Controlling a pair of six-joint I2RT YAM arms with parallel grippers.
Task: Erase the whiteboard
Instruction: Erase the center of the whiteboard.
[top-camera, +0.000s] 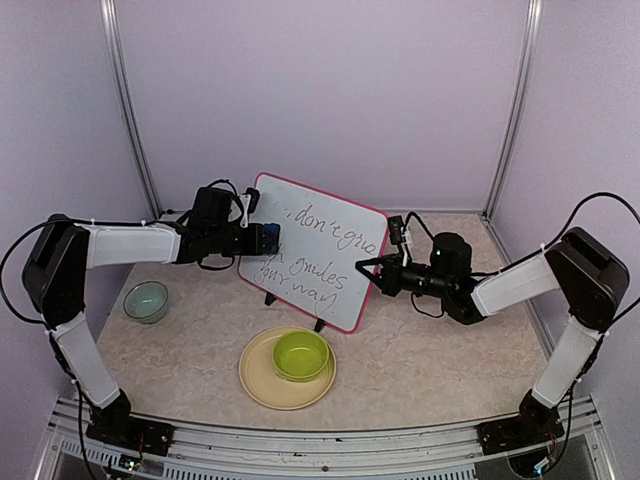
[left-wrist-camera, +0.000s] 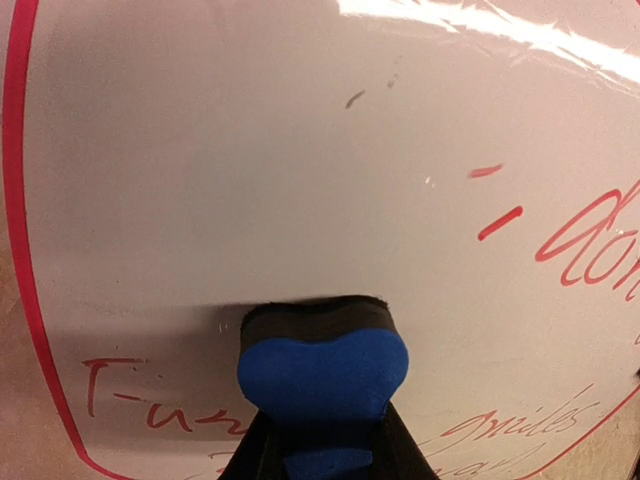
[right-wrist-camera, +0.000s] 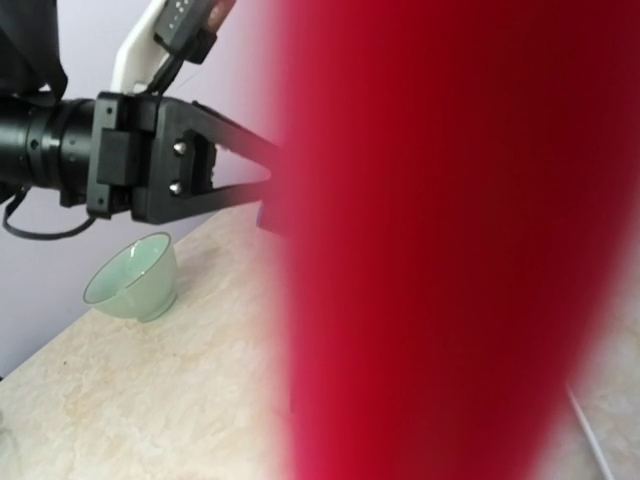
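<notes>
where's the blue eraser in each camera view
top external: eraser against the whiteboard's left edge.
left wrist: bottom centre, pressed on the board.
right wrist: not in it; the blurred red frame blocks that side.
shared landmark: the whiteboard's red frame, in all three.

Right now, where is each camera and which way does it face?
Top: above and behind, looking down; both arms flank the whiteboard.
Left wrist: faces the writing up close; its jaws hold the eraser.
Right wrist: against the red frame, looking toward the left arm; own jaws unseen.
Top and right wrist share the pale bowl.
</notes>
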